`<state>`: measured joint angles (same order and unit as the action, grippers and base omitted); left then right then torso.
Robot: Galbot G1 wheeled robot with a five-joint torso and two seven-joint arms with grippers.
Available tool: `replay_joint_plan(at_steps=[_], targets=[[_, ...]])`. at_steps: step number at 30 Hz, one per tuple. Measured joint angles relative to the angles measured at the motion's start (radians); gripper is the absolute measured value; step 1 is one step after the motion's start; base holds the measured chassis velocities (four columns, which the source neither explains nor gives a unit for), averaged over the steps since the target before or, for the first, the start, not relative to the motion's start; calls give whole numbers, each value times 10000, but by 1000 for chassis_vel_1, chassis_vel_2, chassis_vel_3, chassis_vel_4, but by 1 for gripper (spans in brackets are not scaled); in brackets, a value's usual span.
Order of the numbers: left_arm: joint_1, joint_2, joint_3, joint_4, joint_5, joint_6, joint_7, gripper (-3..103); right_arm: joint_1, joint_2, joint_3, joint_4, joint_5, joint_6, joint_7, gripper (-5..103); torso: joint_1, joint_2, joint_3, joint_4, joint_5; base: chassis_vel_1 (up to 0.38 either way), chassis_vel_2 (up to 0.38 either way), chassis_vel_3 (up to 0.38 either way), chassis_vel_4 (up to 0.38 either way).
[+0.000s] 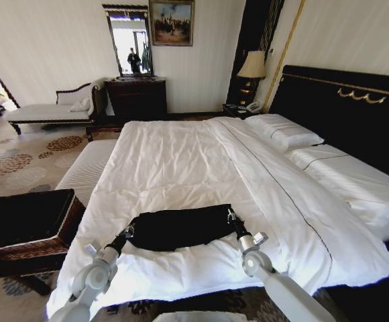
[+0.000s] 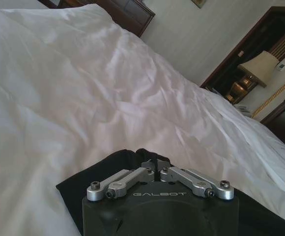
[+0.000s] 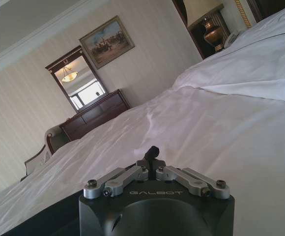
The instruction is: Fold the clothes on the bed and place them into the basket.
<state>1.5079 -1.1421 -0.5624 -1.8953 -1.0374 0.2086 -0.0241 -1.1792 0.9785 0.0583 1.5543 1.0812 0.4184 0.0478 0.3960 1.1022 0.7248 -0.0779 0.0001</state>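
Folded black T-shirt (image 1: 180,227) lies near the foot of the white bed (image 1: 181,161). Left pincer (image 1: 128,231) and right pincer (image 1: 231,216) each pinch closed on its opposite ends. Wicker basket (image 1: 27,221) stands on the floor beside the bed, on the robot's left.

A hotel-like bedroom; large white bed (image 1: 181,168), lamp (image 1: 252,66), dresser (image 1: 137,97), framed painting (image 1: 172,22).
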Motion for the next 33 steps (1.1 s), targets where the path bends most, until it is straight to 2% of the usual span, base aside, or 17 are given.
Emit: replay_joint_plan(at_steps=[11,12,13,15,17,18,19,20,21,22,23,24,26,28,30,32,33], targets=[[515,-193,-37,-354,850,-116,31,-1,-676,-80,166,424,-595,272,220,2,0,0,0,1,-2,0,0,0,0],[599,-194,-98,-476,977,-191,30,4,-796,-95,211,605,-649,274,273,1,0,0,0,0,-1,0,0,0,0],[599,-194,-98,-476,977,-191,30,4,-796,-95,211,605,-649,274,273,1,0,0,0,0,-1,0,0,0,0],[838,-168,-300,-795,1505,-488,31,15,-1072,-161,368,1055,-862,314,377,6,1,0,0,0,-1,0,0,0,0],[1136,-112,-598,-1109,2248,-1037,37,26,-1299,-241,619,1468,-1186,405,605,18,0,0,0,0,-1,0,0,0,0],[1136,-112,-598,-1109,2248,-1037,37,26,-1299,-241,619,1468,-1186,405,605,18,0,0,0,0,-1,0,0,0,0],[1236,-91,-787,-1230,2588,-1324,38,31,-1346,-272,739,1612,-1341,441,803,23,0,1,-1,1,-1,0,0,0,0],[1255,-88,-912,-1288,2753,-1479,23,31,-1353,-282,821,1672,-1476,485,990,28,0,1,-1,3,-2,0,0,0,0],[1232,-88,-1000,-1336,2836,-1556,-13,36,-1332,-281,888,1705,-1615,528,1185,28,-1,1,0,2,-2,0,0,0,0],[1129,-99,-1078,-1396,2849,-1576,-86,42,-1257,-265,954,1730,-1757,545,1460,39,0,1,0,1,-2,0,0,0,0],[1129,-99,-1078,-1396,2849,-1576,-86,42,-1257,-265,954,1730,-1757,545,1460,39,0,1,0,1,-2,0,0,0,0],[982,-119,-1106,-1462,2796,-1562,-154,47,-1141,-233,999,1756,-1847,541,1733,39,0,0,0,0,-1,0,0,0,0],[610,-187,-982,-1548,2691,-1216,-354,58,-767,-155,1028,1798,-1831,332,2159,50,1,0,1,-1,2,0,0,0,0],[486,-220,-860,-1554,2687,-1047,-432,58,-606,-139,997,1799,-1803,138,2270,56,1,0,0,-1,2,0,0,0,0],[108,-373,-320,-1506,2879,-537,-630,69,-209,-117,728,1806,-1793,-542,2463,61,1,0,1,2,-2,0,0,0,0],[-180,-519,275,-1286,3475,-115,-882,80,94,-155,276,1875,-1824,-1714,2803,71,2,0,1,-1,-2,0,0,0,0],[-180,-519,275,-1286,3475,-115,-882,80,94,-155,276,1875,-1824,-1714,2803,71,2,0,1,-1,-2,0,0,0,0]])
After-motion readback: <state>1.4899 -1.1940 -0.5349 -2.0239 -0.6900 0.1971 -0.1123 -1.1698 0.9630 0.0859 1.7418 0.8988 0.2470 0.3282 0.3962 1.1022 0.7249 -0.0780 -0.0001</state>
